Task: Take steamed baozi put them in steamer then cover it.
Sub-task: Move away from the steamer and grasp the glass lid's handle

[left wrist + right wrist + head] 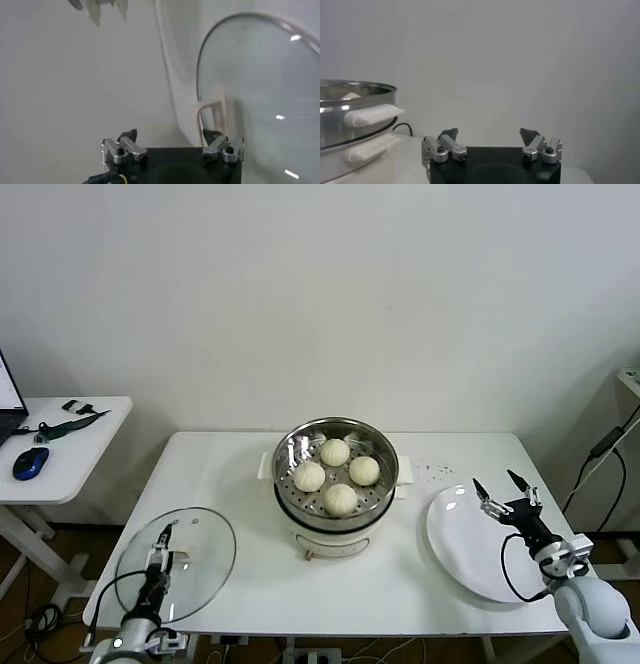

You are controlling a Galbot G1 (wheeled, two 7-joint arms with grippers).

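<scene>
White wall fills the background behind a white rectangular table, and no brand, label or readable writing shows on anything. A scatter of small dark specks marks the tabletop near the far right. To the robot's left stands a smaller white side table carrying a blue computer mouse, some dark cables and the corner of a laptop.

At the middle of the main table sits the steamer, a shiny steel pot on a white base with side handles. Four steamed baozi lie inside it on the perforated tray, close together, pale and smooth. The cover, clear glass with a metal rim, lies flat on the near left corner of the table, well apart from the steamer. A flat white plate rests at the near right edge.

The left gripper hangs over the cover's near side, its fingers spread and holding nothing. The right gripper hovers above the plate's far edge, fingers likewise spread wide and empty.
</scene>
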